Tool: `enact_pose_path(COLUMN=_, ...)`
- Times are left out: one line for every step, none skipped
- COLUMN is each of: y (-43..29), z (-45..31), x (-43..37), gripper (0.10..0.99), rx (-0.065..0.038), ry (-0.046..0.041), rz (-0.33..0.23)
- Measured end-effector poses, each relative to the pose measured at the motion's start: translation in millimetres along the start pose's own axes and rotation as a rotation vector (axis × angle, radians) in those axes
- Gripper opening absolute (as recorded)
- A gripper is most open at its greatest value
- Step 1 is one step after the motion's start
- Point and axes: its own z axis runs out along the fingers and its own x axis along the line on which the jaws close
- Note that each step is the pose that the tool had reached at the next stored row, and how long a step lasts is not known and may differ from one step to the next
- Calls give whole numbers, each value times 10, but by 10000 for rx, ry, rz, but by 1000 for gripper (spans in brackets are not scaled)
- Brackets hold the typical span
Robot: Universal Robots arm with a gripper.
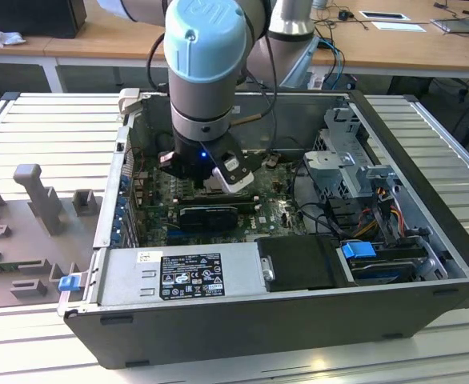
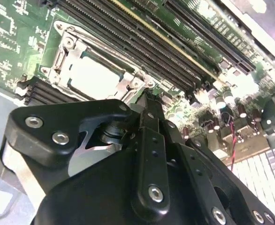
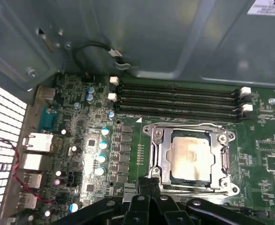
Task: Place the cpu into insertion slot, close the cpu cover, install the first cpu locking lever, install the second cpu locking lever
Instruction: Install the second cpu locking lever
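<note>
First wrist view showed us the silvery-grey square cpu [image 3: 190, 157] seated in the black-framed insertion slot [image 3: 162, 161] on the green motherboard, thin metal cpu cover [image 3: 192, 131] closed over it. Our end effector [image 3: 149, 183], fingers pressed together, hovered beside the socket's edge. We judged the chip light and fragile, best held by its edges.

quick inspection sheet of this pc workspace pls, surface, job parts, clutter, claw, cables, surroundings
surface: open computer case lying on a ribbed metal table.
job's things: cpu sits in the insertion slot; cpu cover lies closed down around it, the chip showing through its window.
clutter: grey fixture blocks on the table at the exterior view's left.
claw: claw low over the motherboard at the socket's edge, fingers together, holding nothing visible.
cables: red and black wire pair near the rear ports; bundled leads by the drive cage.
surroundings: wooden desks behind.
</note>
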Motion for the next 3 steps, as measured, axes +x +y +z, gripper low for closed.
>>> enact_pose_path(y=3, z=-10, x=0, gripper=106, rx=0, ry=1, rz=1)
enact_pose_path(y=7, z=-21, x=0, gripper=106, rx=0, ry=2, rz=1)
enact_pose_path(y=7, z=-21, x=0, gripper=106, rx=-2, ry=1, rz=1)
